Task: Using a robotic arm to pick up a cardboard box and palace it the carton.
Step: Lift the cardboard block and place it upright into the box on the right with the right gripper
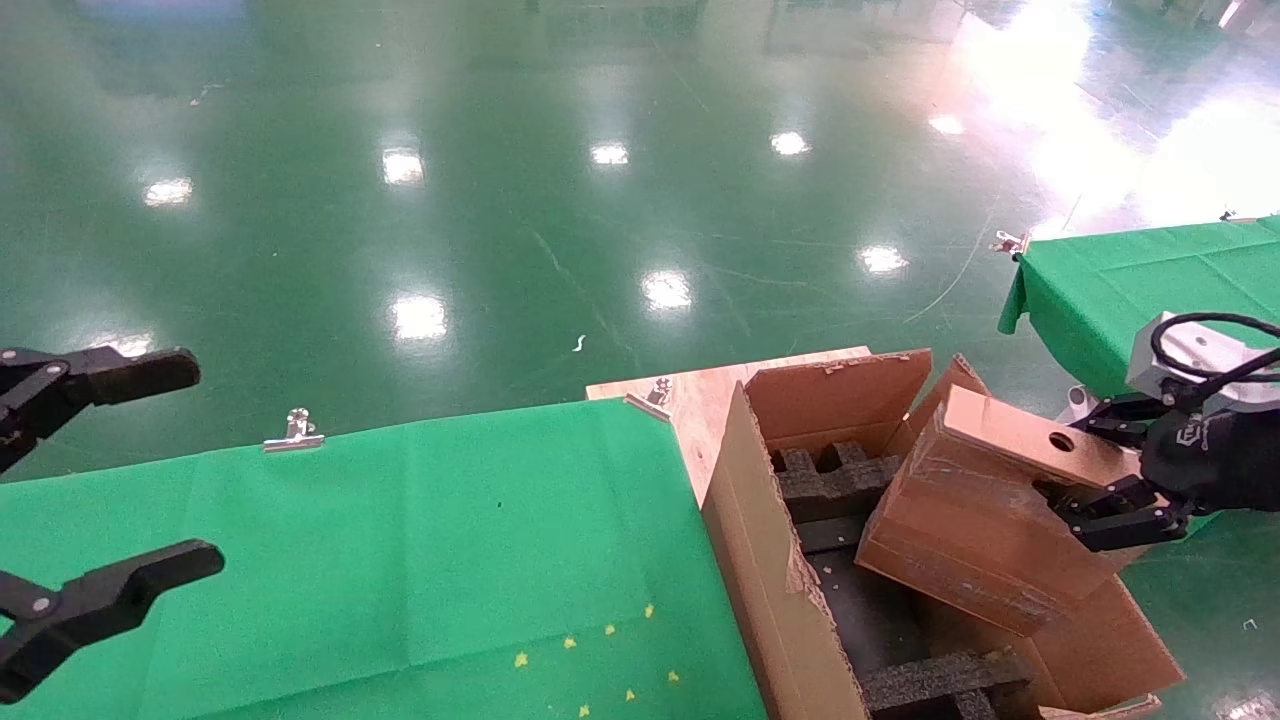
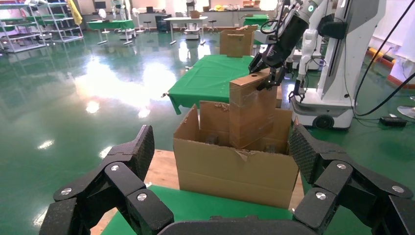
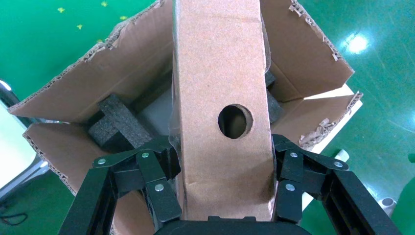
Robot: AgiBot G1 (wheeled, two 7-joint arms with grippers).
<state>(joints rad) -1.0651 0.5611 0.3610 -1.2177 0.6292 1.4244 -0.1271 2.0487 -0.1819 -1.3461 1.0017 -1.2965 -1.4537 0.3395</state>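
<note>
Glossy green floor [image 1: 500,200] fills the room, throwing back ceiling lights, and in the left wrist view shelving and more green-draped tables stand far off. A table with a green cloth [image 1: 400,540] lies before the robot, a metal clip [image 1: 296,430] at its far edge, yellow specks near its near edge. Past its right edge a bare wooden board [image 1: 700,390] shows, and there sits the carton [image 1: 770,560], flaps ragged, black foam [image 1: 820,480] inside.

The box [image 1: 990,500] hangs tilted over the carton's open top, its lower end dipping between the flaps, its holed narrow face [image 3: 235,121] up toward the wrist. The right gripper [image 1: 1105,478] is clamped on it, one finger [image 3: 151,181] on each broad side just below that face.

The box looks stiff and probably light, since a grip near one end carries it. Its sides shine with tape and may be slippery, so a hold across the broad faces near the top seems right. The foam leaves narrow slots, so the tilt could snag the lower corner.

The left gripper [image 1: 120,480] is parked over the table's left edge, jaws spread wide and empty.
</note>
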